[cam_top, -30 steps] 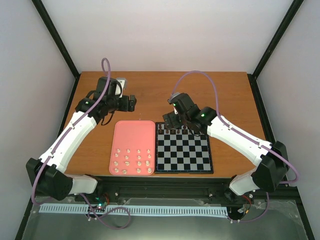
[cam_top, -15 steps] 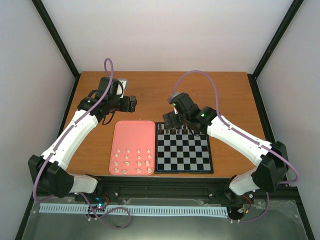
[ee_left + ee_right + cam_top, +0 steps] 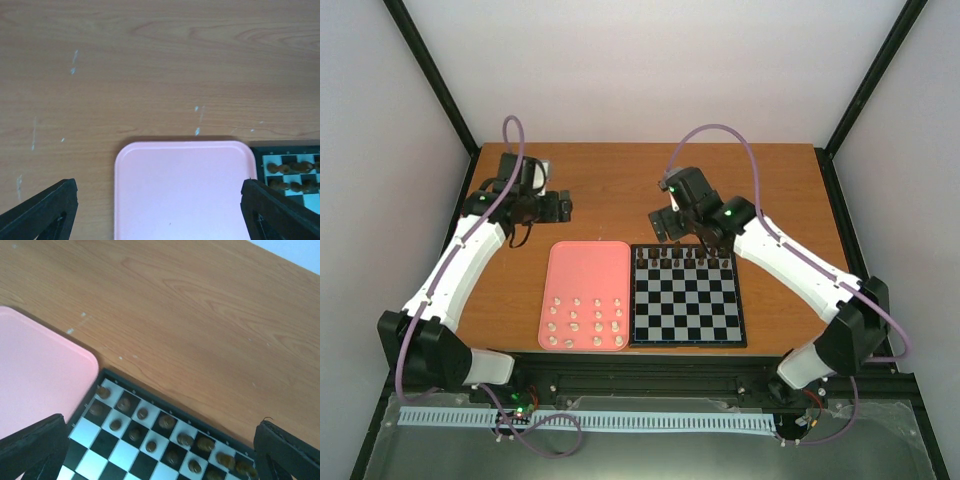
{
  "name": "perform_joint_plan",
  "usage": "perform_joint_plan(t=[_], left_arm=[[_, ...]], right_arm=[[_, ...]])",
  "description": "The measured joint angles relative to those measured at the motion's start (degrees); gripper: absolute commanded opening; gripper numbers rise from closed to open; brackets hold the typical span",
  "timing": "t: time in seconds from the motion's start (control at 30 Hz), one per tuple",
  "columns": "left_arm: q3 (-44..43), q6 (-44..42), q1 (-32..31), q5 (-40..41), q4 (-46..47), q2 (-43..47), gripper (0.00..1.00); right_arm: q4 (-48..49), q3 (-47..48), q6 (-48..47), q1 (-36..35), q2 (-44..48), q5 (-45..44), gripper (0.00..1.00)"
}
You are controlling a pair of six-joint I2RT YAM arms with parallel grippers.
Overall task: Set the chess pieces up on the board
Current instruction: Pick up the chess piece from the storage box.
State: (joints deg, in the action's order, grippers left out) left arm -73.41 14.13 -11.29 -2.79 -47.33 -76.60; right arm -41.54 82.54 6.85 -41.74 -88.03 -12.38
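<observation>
The table [image 3: 620, 185] is a wood-grain surface, warm brown, smooth, with small pale scuff marks visible in the left wrist view. The pink tray [image 3: 585, 270] is a plain rectangle with rounded corners, a low raised rim and a matte finish. It lies just beside the left edge of the board [image 3: 686, 318]; contact between the two cannot be confirmed. The board is a small flat square with black and pale grey-white squares inside a black rim. The chess pieces [image 3: 586, 324] are tiny, cream-white and rounded, each smaller than one board square. All of them stand on the near half of the tray in loose rows, and none is on the board. The tray's far half holds nothing. The dark pieces [image 3: 682, 259] are brown-black and fill the two far rows of the board; their individual shapes are too blurred to identify. The left gripper [image 3: 563, 208] hovers above the table past the tray's far-left corner. Its black fingers [image 3: 50, 210] stand wide apart with nothing clamped. The right gripper [image 3: 663, 230] hovers above the board's far-left corner. Its black fingers [image 3: 35, 445] are likewise spread fully apart and hold nothing.
</observation>
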Motion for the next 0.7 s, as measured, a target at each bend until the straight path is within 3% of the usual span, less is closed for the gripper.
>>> perform_joint_plan(t=[0.33,0.63,0.7], left_arm=[[5.29,5.66,6.60,-0.74,-3.93,3.61,1.00],[9.03,7.13,7.02,-1.18,-5.25,4.39,1.00],[9.25,7.15,7.02,-1.81,-5.27,4.39,1.00]], right_arm=[[-5.86,13.81,2.78,-8.41,-14.75,4.35,0.79],[-8.85,11.61,7.26,-18.99,-15.32,11.54,0.59],[-8.70,8.98,8.33,-19.69,-15.32,12.98,0.50]])
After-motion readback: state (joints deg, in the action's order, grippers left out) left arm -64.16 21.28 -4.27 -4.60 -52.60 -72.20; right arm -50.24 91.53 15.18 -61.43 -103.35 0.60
